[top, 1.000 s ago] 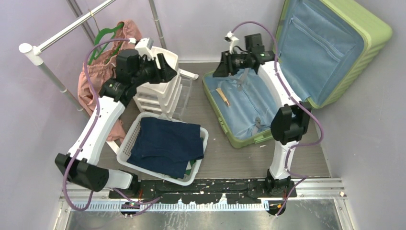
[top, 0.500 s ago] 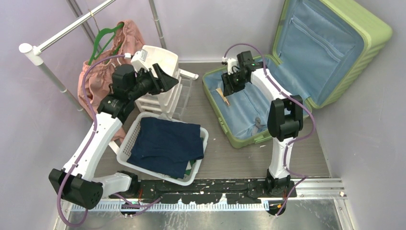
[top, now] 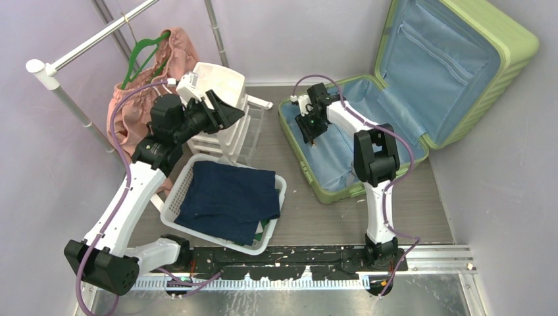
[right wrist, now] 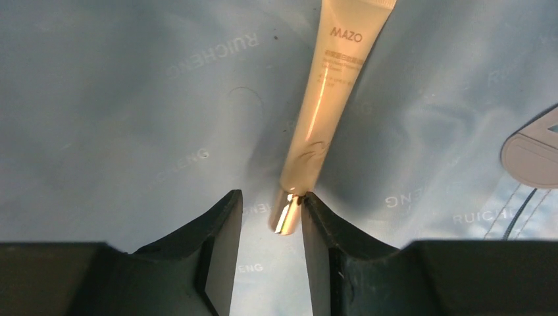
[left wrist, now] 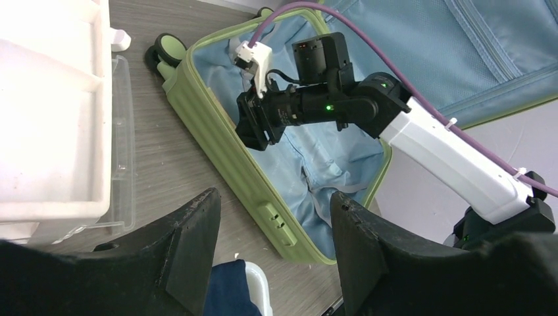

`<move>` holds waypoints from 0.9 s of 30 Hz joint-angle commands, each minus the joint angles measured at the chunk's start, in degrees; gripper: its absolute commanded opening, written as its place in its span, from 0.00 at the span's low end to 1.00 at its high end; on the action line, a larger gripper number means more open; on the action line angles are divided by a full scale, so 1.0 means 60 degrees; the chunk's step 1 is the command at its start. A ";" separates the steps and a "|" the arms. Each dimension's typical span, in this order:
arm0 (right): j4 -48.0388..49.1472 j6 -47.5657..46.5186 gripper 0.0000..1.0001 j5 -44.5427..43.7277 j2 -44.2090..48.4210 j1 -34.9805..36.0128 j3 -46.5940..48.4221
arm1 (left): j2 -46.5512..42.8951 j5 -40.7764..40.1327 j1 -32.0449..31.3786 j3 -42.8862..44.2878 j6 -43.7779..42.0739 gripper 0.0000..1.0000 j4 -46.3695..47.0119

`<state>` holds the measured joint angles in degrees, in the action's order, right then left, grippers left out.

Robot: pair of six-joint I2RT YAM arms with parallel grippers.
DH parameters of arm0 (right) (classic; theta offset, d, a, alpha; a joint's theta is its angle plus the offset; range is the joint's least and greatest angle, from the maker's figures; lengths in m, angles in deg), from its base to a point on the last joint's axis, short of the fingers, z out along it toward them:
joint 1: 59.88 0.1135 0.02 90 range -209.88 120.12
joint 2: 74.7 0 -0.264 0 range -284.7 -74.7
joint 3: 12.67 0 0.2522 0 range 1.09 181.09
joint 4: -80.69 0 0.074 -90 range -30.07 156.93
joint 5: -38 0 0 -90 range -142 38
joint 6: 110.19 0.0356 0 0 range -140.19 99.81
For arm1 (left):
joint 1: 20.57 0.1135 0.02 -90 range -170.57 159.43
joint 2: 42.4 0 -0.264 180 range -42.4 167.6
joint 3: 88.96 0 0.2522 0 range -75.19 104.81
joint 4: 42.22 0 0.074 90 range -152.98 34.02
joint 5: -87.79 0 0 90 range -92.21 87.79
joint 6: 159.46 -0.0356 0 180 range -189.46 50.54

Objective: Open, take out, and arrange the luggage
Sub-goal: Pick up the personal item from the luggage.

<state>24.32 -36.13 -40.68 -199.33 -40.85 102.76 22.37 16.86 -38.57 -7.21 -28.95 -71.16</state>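
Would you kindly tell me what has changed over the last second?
The right gripper swung left and down into the luggage; its open jaws now straddle the cap end of the cream tube, not yet closed. The left gripper drifted slightly, still open beside the drawer unit. Luggage and basket stayed put.

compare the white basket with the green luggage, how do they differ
The white basket is perforated plastic; the luggage is a ribbed green hard shell lined in blue. The basket has no lid; the luggage has one, standing open. The basket is filled by a folded navy garment; the luggage base is nearly bare, holding a cream tube. Both sit open on the table.
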 commanded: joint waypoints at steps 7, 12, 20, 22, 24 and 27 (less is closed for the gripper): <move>0.0554 -0.0184 0.40 -0.0816 -0.0495 0.0039 0.0260 | -0.0209 0.0182 0.0041 -0.0224 0.0602 0.62 0.1400; 0.0697 -0.0089 0.34 -0.0714 -0.0207 0.0027 -0.0045 | -0.0132 0.0304 0.0041 -0.0419 0.1040 0.61 0.1882; 0.0608 0.0714 0.15 0.1241 0.1014 -0.0736 -0.0335 | 0.0238 0.0851 0.0041 -0.0589 0.2149 0.58 0.3114; 0.0464 0.0936 0.12 0.2126 0.1348 -0.1090 -0.0348 | 0.0417 0.1047 0.0008 -0.0527 0.2414 0.56 0.3363; 0.0309 0.1091 0.11 0.2977 0.1690 -0.1403 -0.0414 | 0.0581 0.1091 -0.0129 -0.0448 0.2490 0.55 0.3538; 0.0381 0.1326 0.09 0.3922 0.2357 -0.1894 -0.0725 | 0.0787 0.0920 -0.0486 -0.0328 0.2464 0.54 0.3857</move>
<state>26.13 -31.22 -28.75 -194.59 -49.00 99.30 26.11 21.21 -39.34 -10.95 -15.77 -55.31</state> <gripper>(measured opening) 0.288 0.549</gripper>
